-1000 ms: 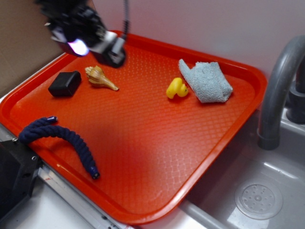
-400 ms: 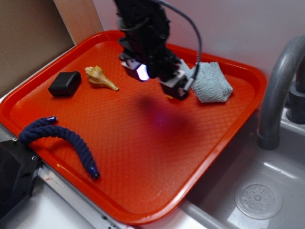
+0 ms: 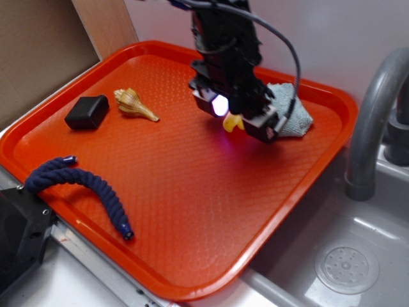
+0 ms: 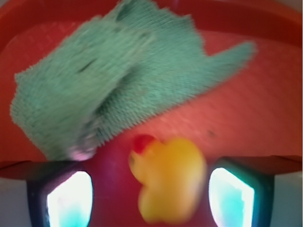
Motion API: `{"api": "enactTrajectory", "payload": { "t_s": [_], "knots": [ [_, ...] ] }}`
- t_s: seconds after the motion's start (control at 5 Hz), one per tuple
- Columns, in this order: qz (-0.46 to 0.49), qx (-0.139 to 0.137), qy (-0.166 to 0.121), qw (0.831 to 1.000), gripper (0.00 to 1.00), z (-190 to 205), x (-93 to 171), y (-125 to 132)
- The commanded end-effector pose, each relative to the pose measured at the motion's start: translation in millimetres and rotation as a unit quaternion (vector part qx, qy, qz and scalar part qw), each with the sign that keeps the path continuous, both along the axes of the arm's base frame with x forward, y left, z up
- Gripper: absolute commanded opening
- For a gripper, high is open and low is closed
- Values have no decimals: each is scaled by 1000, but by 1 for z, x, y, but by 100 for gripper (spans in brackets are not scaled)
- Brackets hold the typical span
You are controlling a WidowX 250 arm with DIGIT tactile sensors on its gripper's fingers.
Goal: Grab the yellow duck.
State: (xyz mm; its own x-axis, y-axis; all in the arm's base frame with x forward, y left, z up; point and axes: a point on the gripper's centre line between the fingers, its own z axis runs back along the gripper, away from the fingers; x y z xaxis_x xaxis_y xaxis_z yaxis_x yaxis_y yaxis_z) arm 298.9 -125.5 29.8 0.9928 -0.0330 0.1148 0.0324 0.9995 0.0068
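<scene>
The yellow duck (image 3: 231,122) sits on the red tray (image 3: 192,204) next to a grey-green cloth (image 3: 295,115); the arm hides most of it in the exterior view. In the wrist view the duck (image 4: 168,179) lies between the two fingers, nearer the right finger, with a gap on each side. My gripper (image 3: 243,121) hangs over the duck and is open (image 4: 149,198). The wrist view is blurred.
A tan seashell (image 3: 134,103) and a black block (image 3: 87,112) lie at the tray's far left. A dark blue rope (image 3: 86,188) curves along the left front edge. The cloth (image 4: 109,80) lies just beyond the duck. A grey faucet (image 3: 374,121) and sink stand to the right.
My gripper has travelled from the tray's far left corner across to the right and now sits over the duck, which it largely covers in the exterior view.
</scene>
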Motion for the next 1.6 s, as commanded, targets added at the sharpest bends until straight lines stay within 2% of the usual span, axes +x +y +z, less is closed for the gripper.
{"api": "enactTrajectory", "payload": {
  "t_s": [0.0,0.2,0.4,0.8,1.0,1.2,1.4],
  "knots": [
    [-25,16,-3,1000,0,0,1,-8],
    [-23,26,0,999,0,-1,-4,-4],
    [-21,43,15,999,0,16,-9,9],
    [55,42,21,997,0,116,-52,54],
    [99,34,-2,995,0,158,-82,81],
    [149,21,-11,989,0,182,-99,101],
    [136,-19,-11,990,0,172,-92,102]
  ]
}}
